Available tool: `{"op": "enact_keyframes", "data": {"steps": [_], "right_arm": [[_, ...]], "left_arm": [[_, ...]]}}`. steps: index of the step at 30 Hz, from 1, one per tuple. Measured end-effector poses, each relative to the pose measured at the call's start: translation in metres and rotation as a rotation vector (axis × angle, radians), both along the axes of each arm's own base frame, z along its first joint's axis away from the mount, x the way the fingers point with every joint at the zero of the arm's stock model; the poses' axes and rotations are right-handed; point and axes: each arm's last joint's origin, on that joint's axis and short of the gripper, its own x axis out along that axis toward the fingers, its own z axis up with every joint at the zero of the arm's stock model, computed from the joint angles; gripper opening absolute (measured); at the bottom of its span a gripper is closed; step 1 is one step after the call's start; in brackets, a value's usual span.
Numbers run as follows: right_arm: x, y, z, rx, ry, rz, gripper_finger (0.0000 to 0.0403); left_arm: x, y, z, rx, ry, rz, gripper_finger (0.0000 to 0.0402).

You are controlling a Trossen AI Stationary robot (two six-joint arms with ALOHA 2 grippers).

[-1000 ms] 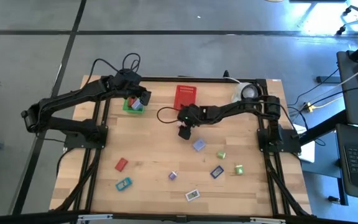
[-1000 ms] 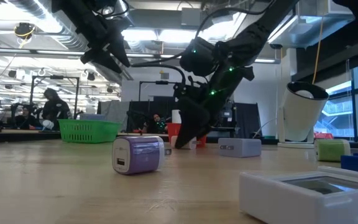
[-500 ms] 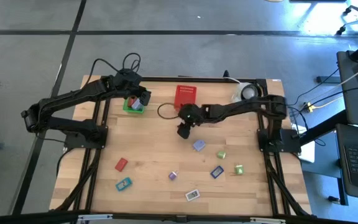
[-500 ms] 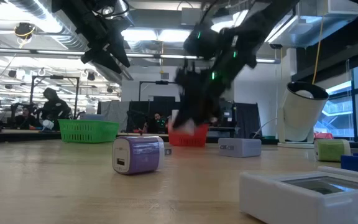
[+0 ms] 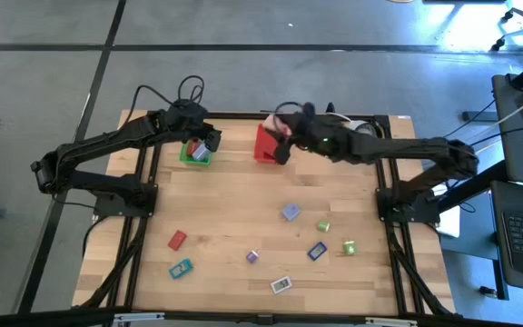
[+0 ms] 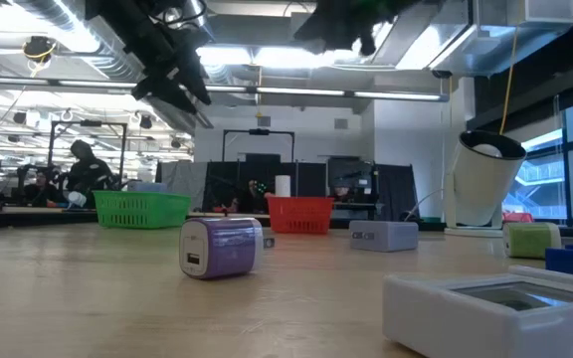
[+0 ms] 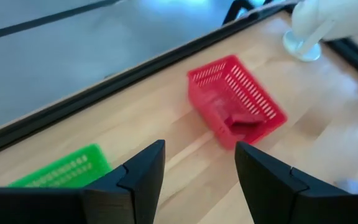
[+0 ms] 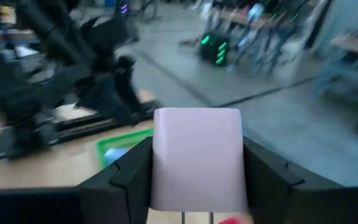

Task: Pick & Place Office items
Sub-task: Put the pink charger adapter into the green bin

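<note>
right fingers point(image 8: 197, 186): clamp pale pink block point(image 8: 197, 158), in wrist and high views | left fingers point(image 7: 197, 177): apart

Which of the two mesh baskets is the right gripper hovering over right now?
The red mesh basket at the table's far edge; the right gripper holds a pale pink block there. The green basket sits under the left gripper.

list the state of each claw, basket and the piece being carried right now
right claw: shut on the pale pink rectangular block, raised near the red basket
left claw: open, empty, over the green mesh basket
red mesh basket: upright, a red piece inside
lavender cube-shaped block: on its side on the table
</note>
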Motion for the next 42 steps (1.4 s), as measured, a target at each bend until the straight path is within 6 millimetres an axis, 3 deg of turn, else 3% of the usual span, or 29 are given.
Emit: {"op": "enact_keyframes", "data": {"steps": [7, 15, 26, 32, 42], "right_arm": [[-0.009, 0.000, 0.010, -0.160, 0.064, -0.080, 0.0193], [0.002, -0.001, -0.005, -0.252, 0.173, -0.052, 0.0197], [0.017, -0.002, -0.026, -0.365, 0.313, -0.009, 0.0200], [0.021, -0.003, -0.035, -0.355, 0.333, -0.006, 0.0201], [0.023, -0.003, -0.032, -0.331, 0.279, -0.012, 0.0201]], "left_arm": [[0.015, -0.001, 0.019, 0.054, -0.248, -0.089, 0.0191], [0.036, -0.006, 0.033, 0.113, -0.442, -0.245, 0.0217], [0.075, 0.003, 0.016, 0.057, -0.577, -0.230, 0.0267], [0.092, 0.005, 0.006, 0.062, -0.618, -0.261, 0.0268], [0.108, 0.011, -0.013, 0.013, -0.624, -0.242, 0.0266]]}}
